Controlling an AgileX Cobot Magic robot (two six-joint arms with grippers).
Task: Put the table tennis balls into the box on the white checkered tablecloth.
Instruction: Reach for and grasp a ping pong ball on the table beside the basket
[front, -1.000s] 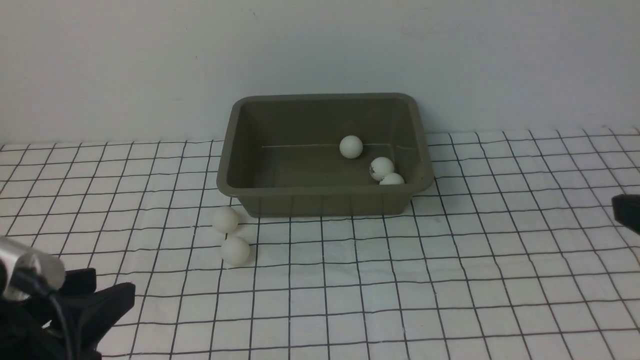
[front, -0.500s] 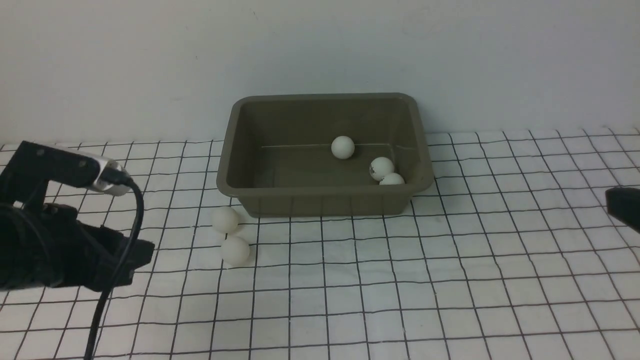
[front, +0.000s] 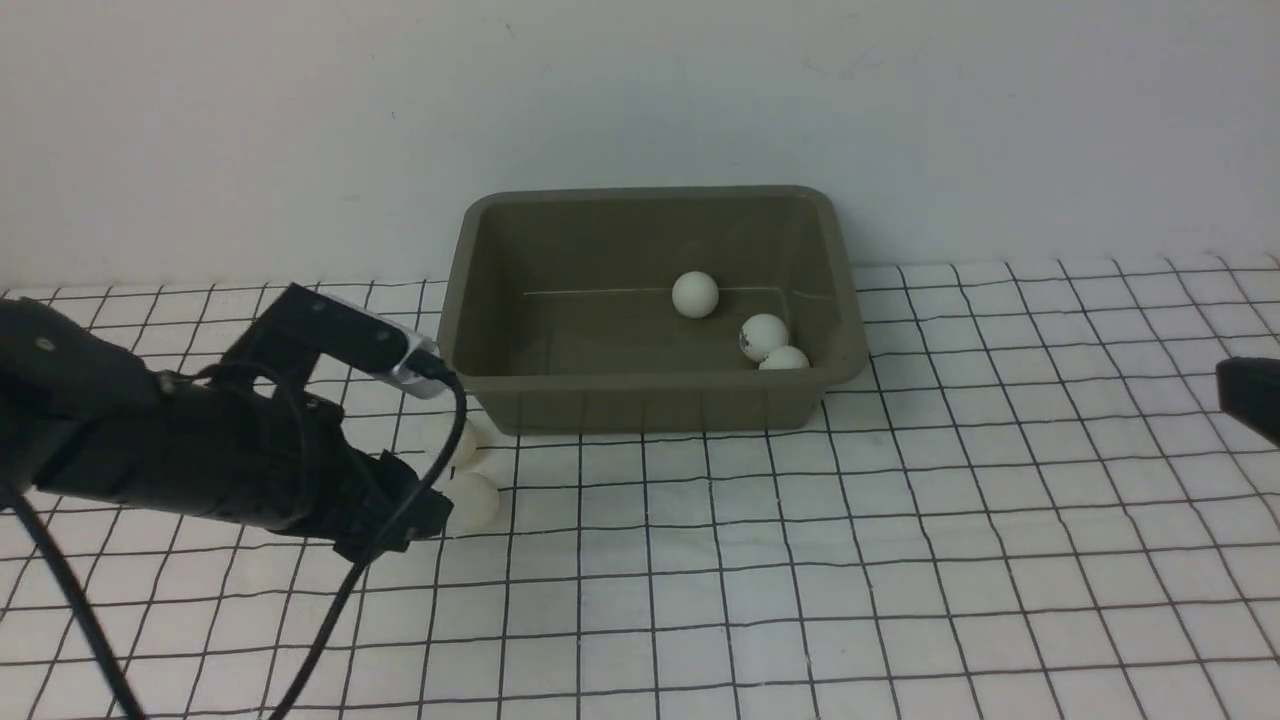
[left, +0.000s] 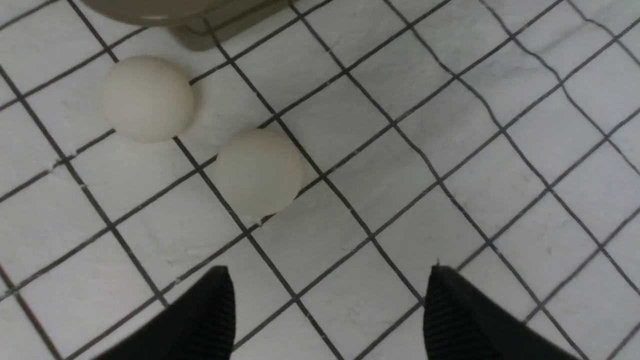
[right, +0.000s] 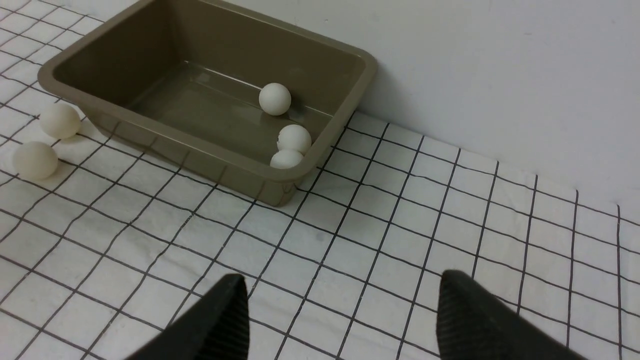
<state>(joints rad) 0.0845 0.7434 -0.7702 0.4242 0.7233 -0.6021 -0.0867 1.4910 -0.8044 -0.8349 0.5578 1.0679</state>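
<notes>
Just off the left front corner of the box (front: 640, 400), on the white checkered tablecloth (front: 900, 560), two table tennis balls (front: 474, 500) yet to collect: close together without touching, the farther ball (left: 147, 97) just beside the box wall, the nearer ball (left: 257, 172) toward the robot. Inside the box, three more: a pair (front: 764, 336) tucked into the right front corner, apparently touching, plus a loose ball (front: 695, 294) near the back wall.

Left gripper (left: 327, 280): a second ago low in the front view's left corner, now stretched right across to the two stray balls, tips just short of the nearer ball. Jaws spread wide, wider than a ball, nothing between them. Not yet centred: by the wrist view, nearer ball ahead of the gap and off to one side.

Right gripper (right: 340, 305): parked well apart at the right edge, hardly shifted, likewise spread and empty. Loose ball: drifting a little along the back wall, so not fully at rest.

For the task: three of five in, fourth pick under way. Calls for a short advance and a sideways correction to bracket the nearer ball before closing. Risk of clipping the light ball with a fingertip and rolling it into its neighbour or away.
</notes>
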